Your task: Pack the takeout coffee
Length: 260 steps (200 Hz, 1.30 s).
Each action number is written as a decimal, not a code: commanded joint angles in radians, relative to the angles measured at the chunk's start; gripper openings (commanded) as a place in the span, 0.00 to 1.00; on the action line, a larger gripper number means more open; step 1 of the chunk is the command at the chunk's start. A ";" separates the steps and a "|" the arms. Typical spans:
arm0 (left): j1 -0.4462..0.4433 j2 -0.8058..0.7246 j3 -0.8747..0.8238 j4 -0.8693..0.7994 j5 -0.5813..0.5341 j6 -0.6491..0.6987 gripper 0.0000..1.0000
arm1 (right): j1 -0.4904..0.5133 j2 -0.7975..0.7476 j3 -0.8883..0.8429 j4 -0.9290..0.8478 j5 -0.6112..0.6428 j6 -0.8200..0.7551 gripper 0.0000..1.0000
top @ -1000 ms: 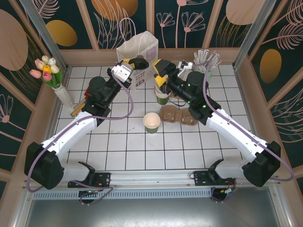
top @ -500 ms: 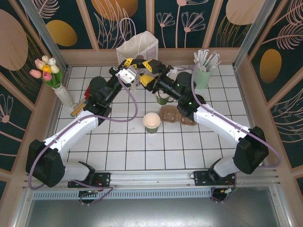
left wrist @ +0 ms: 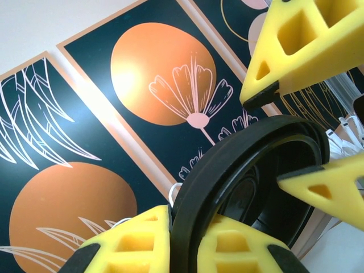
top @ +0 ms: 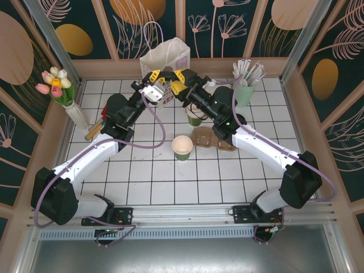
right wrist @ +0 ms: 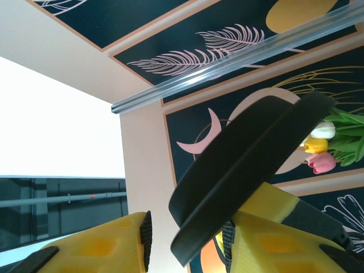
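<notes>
Right end effector (right wrist: pixel 187 244) swung over, half-open astride the lid (right wrist: pixel 250 165) my left end effector (left wrist: pixel 182 239) pinches. Releasing early, I'd drop it.

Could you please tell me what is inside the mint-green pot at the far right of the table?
White wrapped straws stand in the mint-green pot, fanning out above its rim. Their lower ends, and anything else at the bottom, are hidden by the pot's wall.

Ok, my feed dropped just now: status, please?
Left claw shut on black lid. Right claw open astride same lid, not yet clamped. Coffee cup unlidded on table beside cardboard carrier, right arm partly over it.
</notes>
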 commanded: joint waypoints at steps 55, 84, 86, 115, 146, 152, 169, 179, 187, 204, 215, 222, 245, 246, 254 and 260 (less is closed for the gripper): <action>-0.004 -0.007 -0.013 0.058 0.073 0.010 0.00 | -0.005 -0.004 -0.036 0.115 0.068 0.038 0.23; -0.004 -0.015 -0.013 0.037 0.088 0.004 0.07 | -0.006 -0.015 -0.057 0.122 0.084 0.017 0.09; -0.004 -0.016 -0.013 0.037 0.088 0.004 0.07 | -0.005 -0.016 -0.059 0.122 0.086 0.014 0.08; -0.004 -0.045 -0.056 0.026 0.093 -0.063 0.54 | -0.019 -0.024 -0.080 0.145 0.093 -0.013 0.00; -0.004 -0.128 -0.141 0.048 0.057 -0.278 0.98 | -0.063 -0.061 -0.120 0.132 0.093 -0.199 0.00; -0.004 -0.147 -0.168 0.063 0.046 -0.328 0.98 | -0.076 -0.072 -0.135 0.138 0.089 -0.263 0.00; -0.004 -0.204 -0.240 0.065 0.033 -0.488 0.99 | -0.124 -0.104 -0.205 0.199 0.018 -0.454 0.00; -0.003 -0.234 -0.260 0.030 0.032 -0.591 0.99 | -0.166 -0.120 -0.239 0.245 -0.081 -0.570 0.00; -0.004 -0.255 -0.267 -0.007 0.034 -0.670 0.99 | -0.223 -0.134 -0.258 0.253 -0.172 -0.666 0.00; -0.004 -0.286 -0.261 -0.092 0.011 -0.829 0.99 | -0.312 -0.154 -0.242 0.157 -0.412 -0.894 0.00; -0.003 -0.303 -0.243 -0.170 -0.050 -0.935 0.99 | -0.351 -0.166 -0.197 0.016 -0.559 -1.086 0.00; -0.002 -0.311 -0.226 -0.232 -0.081 -0.986 0.99 | -0.359 -0.178 -0.170 -0.064 -0.652 -1.233 0.00; 0.003 -0.316 -0.195 -0.371 -0.082 -0.997 0.99 | -0.363 -0.243 -0.144 -0.183 -0.802 -1.524 0.00; 0.004 -0.317 -0.194 -0.373 -0.080 -0.996 0.99 | -0.365 -0.246 -0.144 -0.183 -0.808 -1.529 0.00; 0.009 -0.325 -0.196 -0.388 -0.054 -0.992 0.99 | -0.372 -0.259 -0.130 -0.193 -0.862 -1.558 0.00; 0.013 -0.328 -0.193 -0.396 -0.015 -0.990 0.99 | -0.376 -0.261 -0.106 -0.232 -0.897 -1.591 0.00</action>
